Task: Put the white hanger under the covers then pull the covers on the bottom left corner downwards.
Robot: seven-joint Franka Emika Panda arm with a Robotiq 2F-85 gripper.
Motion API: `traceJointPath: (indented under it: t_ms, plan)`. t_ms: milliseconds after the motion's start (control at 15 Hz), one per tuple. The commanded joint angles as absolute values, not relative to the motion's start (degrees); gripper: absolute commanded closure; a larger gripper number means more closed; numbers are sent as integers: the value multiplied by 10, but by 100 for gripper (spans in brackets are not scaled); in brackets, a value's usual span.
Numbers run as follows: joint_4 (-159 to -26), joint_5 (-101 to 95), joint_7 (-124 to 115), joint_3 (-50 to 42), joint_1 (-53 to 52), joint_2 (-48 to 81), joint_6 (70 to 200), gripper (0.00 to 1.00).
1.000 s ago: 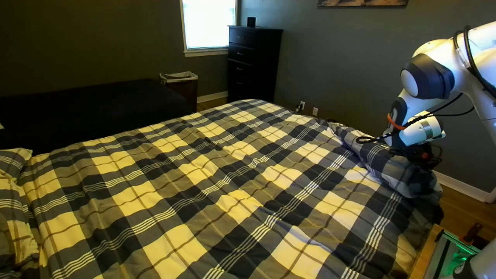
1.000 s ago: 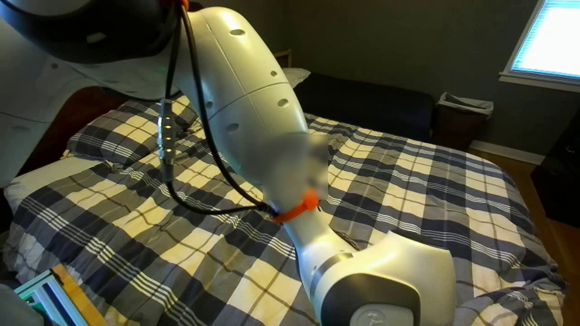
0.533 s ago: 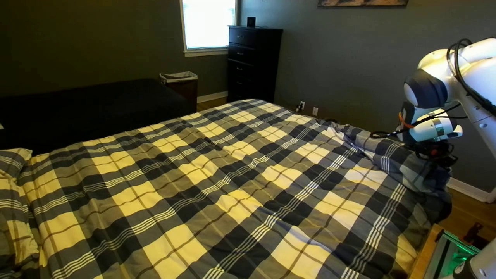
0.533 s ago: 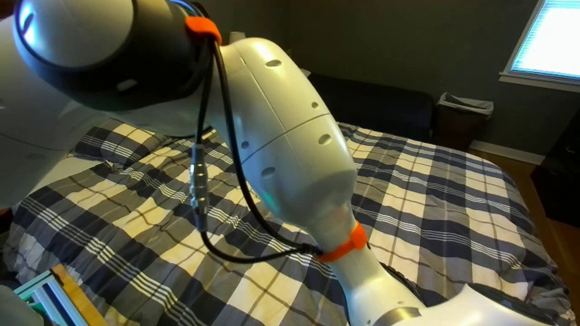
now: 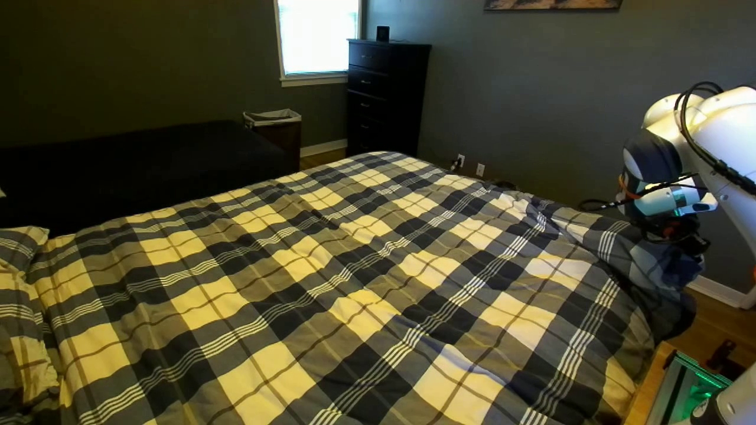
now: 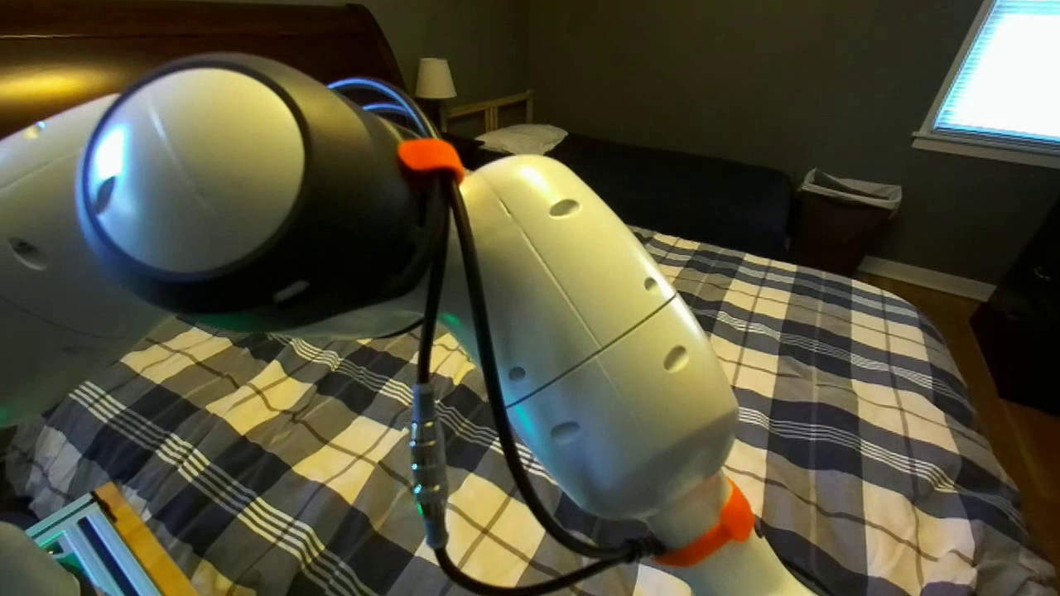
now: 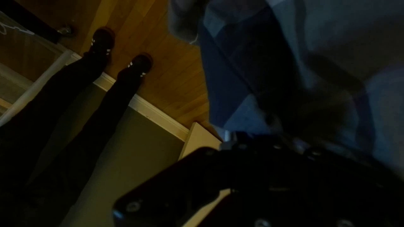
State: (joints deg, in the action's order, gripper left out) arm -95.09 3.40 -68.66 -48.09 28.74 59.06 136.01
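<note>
The plaid covers (image 5: pixel 354 265) lie spread over the bed; they also show in an exterior view (image 6: pixel 811 364) and as bluish folds in the wrist view (image 7: pixel 344 41). My gripper (image 5: pixel 679 239) is at the foot end of the bed, shut on the covers' bottom left corner (image 5: pixel 679 265). In the wrist view my gripper (image 7: pixel 249 140) is dark, and bunched cloth (image 7: pixel 249 116) comes out from between its fingers. The gripper is below the frame in an exterior view where the arm (image 6: pixel 596 356) fills the middle. The white hanger is hidden or out of view.
A wooden-edged robot stand (image 5: pixel 647 383) is beside the bed. A person's legs (image 7: pixel 101 110) stand on the wood floor (image 7: pixel 170 72) near the foot end. A black dresser (image 5: pixel 387 97), a hamper (image 5: pixel 274 133) and a dark second bed (image 5: pixel 147 171) are beyond the bed.
My gripper has moved right, away from the bed, dragging the covers' corner with it. The cloth at the foot end is drawn outward and its raised fold is flatter.
</note>
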Motion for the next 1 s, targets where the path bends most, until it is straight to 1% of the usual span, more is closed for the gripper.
traceJointPath:
  t_ms: [0,67,200,533,667,933]
  plan:
    - [-882,42,-697,-462,329,625,1343,68]
    - [-877,43,-694,-458,335,624,1347,66]
    - [-882,40,-690,-455,337,615,1362,53]
    - [-943,31,-675,-461,304,570,1429,14]
    - [-974,29,-658,-460,288,549,1472,1]
    - [-1058,30,-601,-458,247,493,1561,0]
